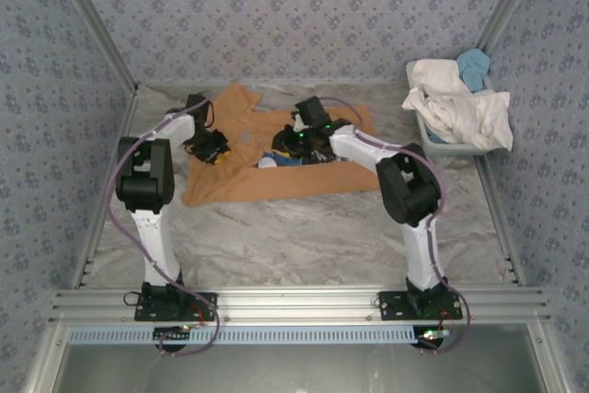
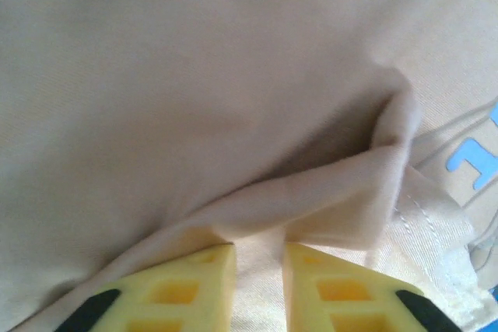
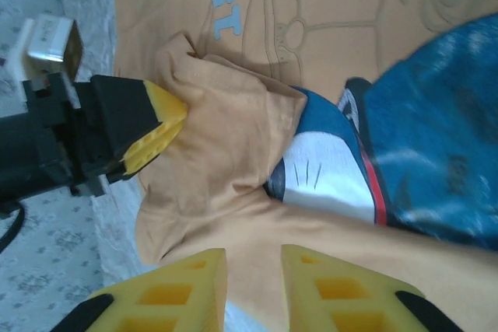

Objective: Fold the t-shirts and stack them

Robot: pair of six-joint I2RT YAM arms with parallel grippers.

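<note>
The tan-orange t-shirt (image 1: 276, 183) lies spread on the marble table at the back middle, with a blue and white print (image 1: 281, 159) showing. My left gripper (image 1: 210, 147) sits on its left part. In the left wrist view the gripper (image 2: 259, 250) has its fingers narrow, with a raised fold of the cloth (image 2: 334, 200) at their tips. My right gripper (image 1: 287, 146) is at the shirt's middle. In the right wrist view the gripper (image 3: 253, 254) is empty above the tan cloth (image 3: 233, 153), beside the blue print (image 3: 436, 138). The left gripper's yellow finger (image 3: 159, 126) touches a bunched fold there.
A pale blue tub (image 1: 442, 146) stands at the back right, heaped with white t-shirts (image 1: 456, 103) and a light blue one (image 1: 475, 66). Patterned walls close in the left, back and right. Bare marble table (image 1: 294, 236) lies between the shirt and the arm bases.
</note>
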